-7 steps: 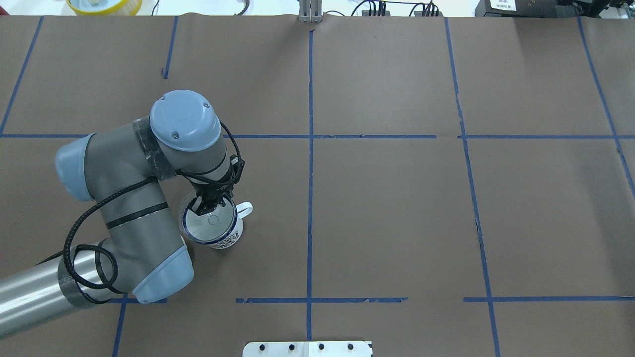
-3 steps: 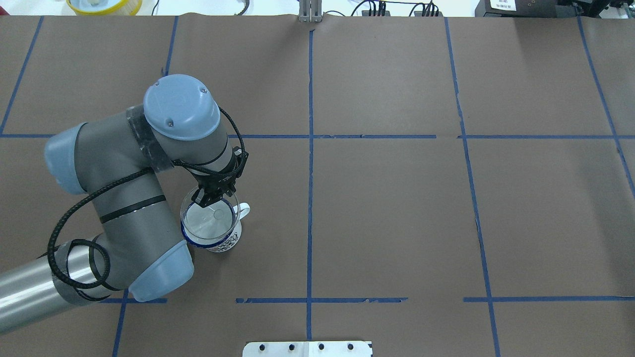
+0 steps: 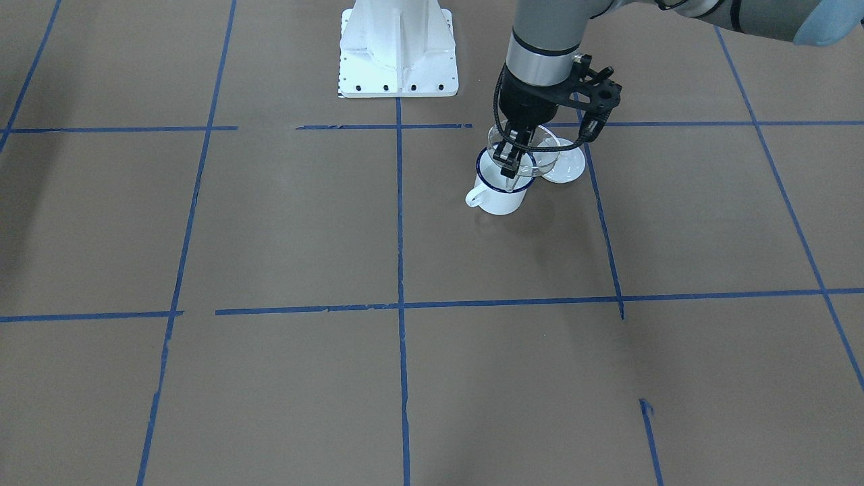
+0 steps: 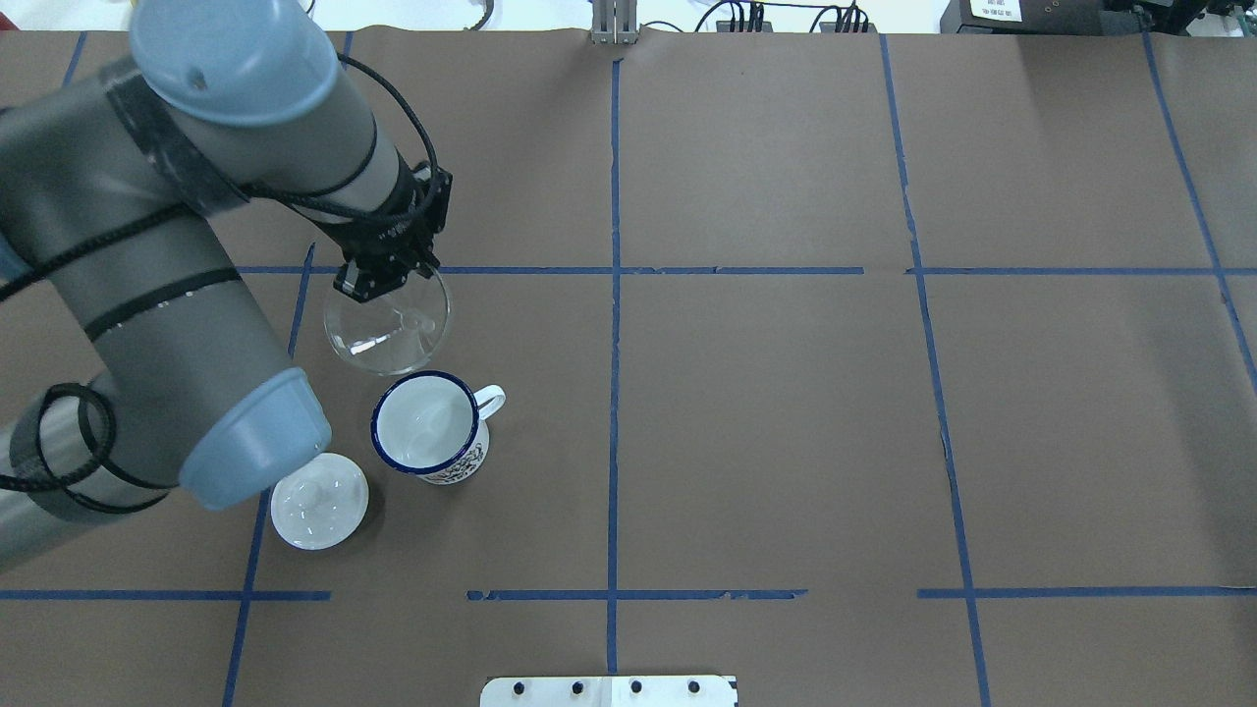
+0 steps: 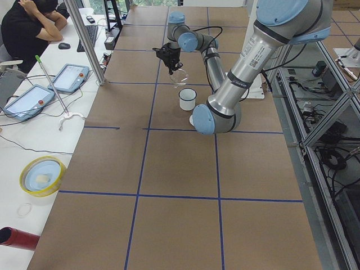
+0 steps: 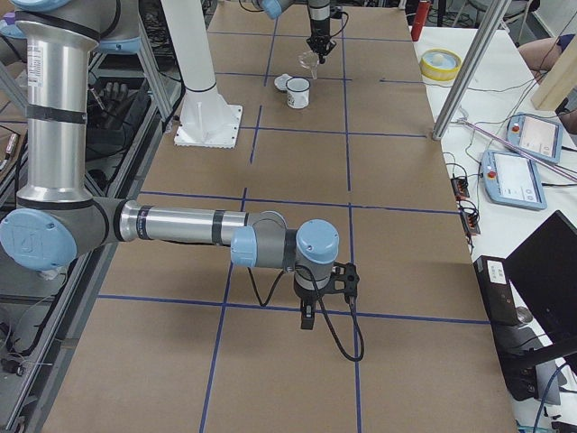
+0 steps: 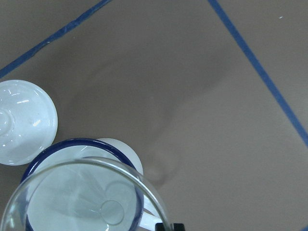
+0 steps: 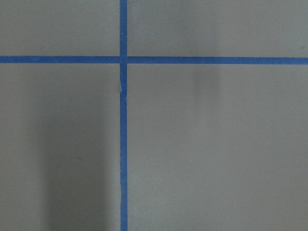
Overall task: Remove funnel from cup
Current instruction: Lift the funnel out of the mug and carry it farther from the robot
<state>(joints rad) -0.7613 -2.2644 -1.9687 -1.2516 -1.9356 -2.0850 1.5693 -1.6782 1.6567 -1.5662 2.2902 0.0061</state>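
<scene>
Funnel (image 4: 388,329) hangs above the cup (image 4: 429,429), pinched at its rim by our left hand (image 4: 365,282); the cup stands on the surface (image 4: 786,442). Our right hand (image 6: 307,320) is wide open.

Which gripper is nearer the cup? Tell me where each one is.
Left. The left gripper hangs close over the cup, pinching the rim of the funnel, which is lifted out of it. The right gripper hangs far off, over the table toward the robot's right end.
</scene>
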